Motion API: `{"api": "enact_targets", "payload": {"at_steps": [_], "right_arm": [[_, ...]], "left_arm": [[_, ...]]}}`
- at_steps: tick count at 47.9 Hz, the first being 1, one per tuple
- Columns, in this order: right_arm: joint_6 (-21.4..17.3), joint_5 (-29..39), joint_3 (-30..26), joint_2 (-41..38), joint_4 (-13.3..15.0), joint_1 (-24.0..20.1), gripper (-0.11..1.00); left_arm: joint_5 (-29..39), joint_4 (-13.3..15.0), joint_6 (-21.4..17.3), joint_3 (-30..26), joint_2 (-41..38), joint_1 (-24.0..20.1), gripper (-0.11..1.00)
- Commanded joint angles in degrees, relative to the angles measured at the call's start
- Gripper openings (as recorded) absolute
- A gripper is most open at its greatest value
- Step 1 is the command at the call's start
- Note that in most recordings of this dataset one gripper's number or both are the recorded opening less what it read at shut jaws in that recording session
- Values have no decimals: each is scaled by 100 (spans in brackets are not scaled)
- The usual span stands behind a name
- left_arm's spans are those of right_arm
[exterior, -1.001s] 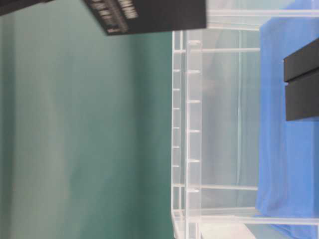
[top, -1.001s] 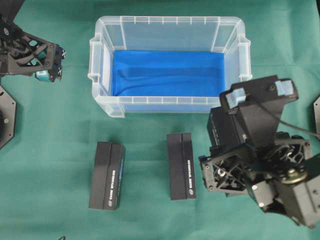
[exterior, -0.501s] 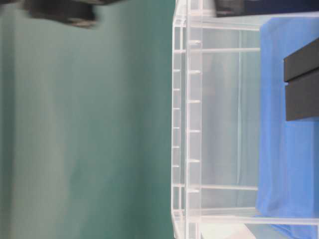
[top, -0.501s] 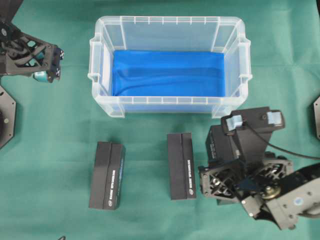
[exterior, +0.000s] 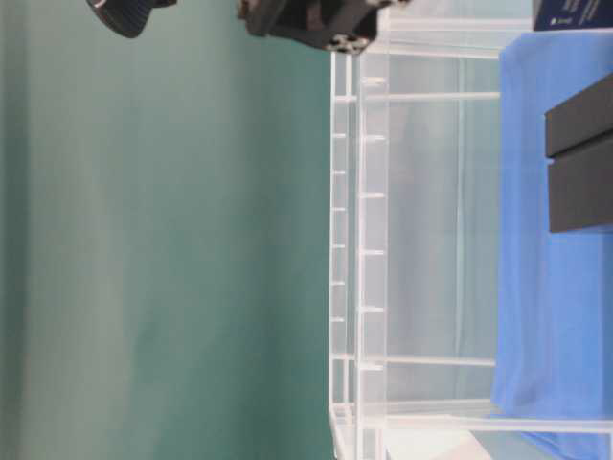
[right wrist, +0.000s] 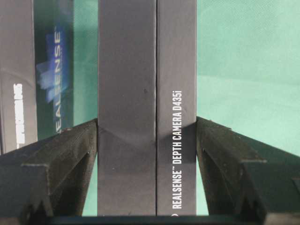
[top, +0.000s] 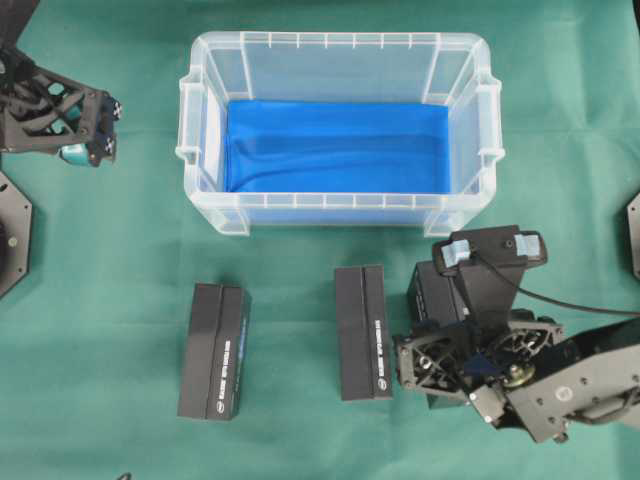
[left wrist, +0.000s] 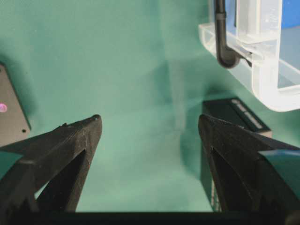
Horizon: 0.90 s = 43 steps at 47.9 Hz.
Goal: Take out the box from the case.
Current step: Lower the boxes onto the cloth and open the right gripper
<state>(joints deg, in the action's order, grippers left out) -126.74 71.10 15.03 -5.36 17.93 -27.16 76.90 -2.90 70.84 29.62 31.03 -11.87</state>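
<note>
The box (right wrist: 146, 108) sits between the fingers of my right claw (right wrist: 146, 140), pinched at both long sides, low over the green counter (top: 120, 250) in front of the case (top: 340, 215); the case holds only its blue cloth (top: 335, 145); two more black boxes (top: 214, 350) lie beside it; my left claw (left wrist: 146, 136) hangs spread wide, gripping nothing, off to the left.

Translucent clear plastic rectangular case (top: 338, 215), glossy and ribbed at the rim. Smooth blue cloth lining (top: 337, 146) inside, faintly creased. Matt black cardboard boxes (top: 363, 331) with white print. Green fabric table cover (top: 120, 250), soft and dull. Black matt plastic gripper fingers (left wrist: 77, 140), slightly grainy.
</note>
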Motion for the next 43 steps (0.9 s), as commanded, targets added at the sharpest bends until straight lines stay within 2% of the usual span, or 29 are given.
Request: {"api": "enact_targets", "payload": {"at_steps": [1,23,40,43], "right_arm": [[-9,-35,-53,88,18,18,67],[26,-519,123,97,26,35,67],[9,-536,220,158,26,35,67],[18,-536,220,158,26,35,73]], "left_arm": [[-18,0,-9,-62,44,18,87],[-26,0,-9,-62,35,18,87],[-26,0,-9,-70,35,18,87],[-26,0,-9,-70,26,18,87]]}}
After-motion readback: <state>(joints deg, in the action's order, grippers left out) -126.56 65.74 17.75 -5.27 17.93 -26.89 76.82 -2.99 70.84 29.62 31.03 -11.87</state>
